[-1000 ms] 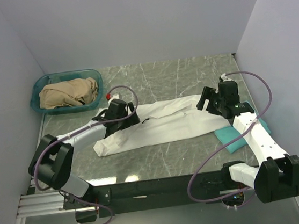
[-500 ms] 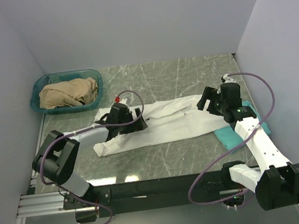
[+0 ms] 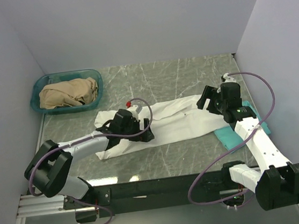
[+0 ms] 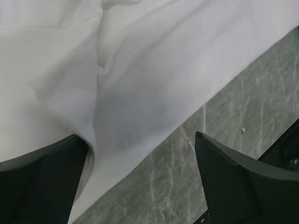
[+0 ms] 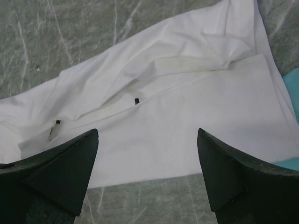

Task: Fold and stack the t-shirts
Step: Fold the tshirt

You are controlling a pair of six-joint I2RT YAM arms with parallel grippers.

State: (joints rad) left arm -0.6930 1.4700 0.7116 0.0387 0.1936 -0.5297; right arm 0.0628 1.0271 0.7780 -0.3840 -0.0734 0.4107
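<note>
The white t-shirt (image 3: pixel 172 123) lies as a long folded band across the middle of the table, with small black marks on it (image 5: pixel 136 101). My left gripper (image 3: pixel 142 130) is open low over the shirt's near edge; in the left wrist view (image 4: pixel 140 186) the cloth (image 4: pixel 140 70) reaches up against the left finger (image 4: pixel 42 182) and bare table lies between the jaws. My right gripper (image 3: pixel 207 101) is open above the shirt's right end (image 5: pixel 187 116), holding nothing (image 5: pixel 147 177). The teal-green t-shirt (image 3: pixel 229 135) lies folded at the right, partly under my right arm; its edge also shows in the right wrist view (image 5: pixel 290 81).
A teal plastic basket (image 3: pixel 64 74) holding crumpled beige cloth (image 3: pixel 69 93) stands at the back left. Walls close in the table on the left, back and right. The arms' black base rail (image 3: pixel 163 186) runs along the near edge.
My left gripper has moved right and toward the near edge along the white shirt, uncovering the shirt's left end. The right arm has barely moved.
</note>
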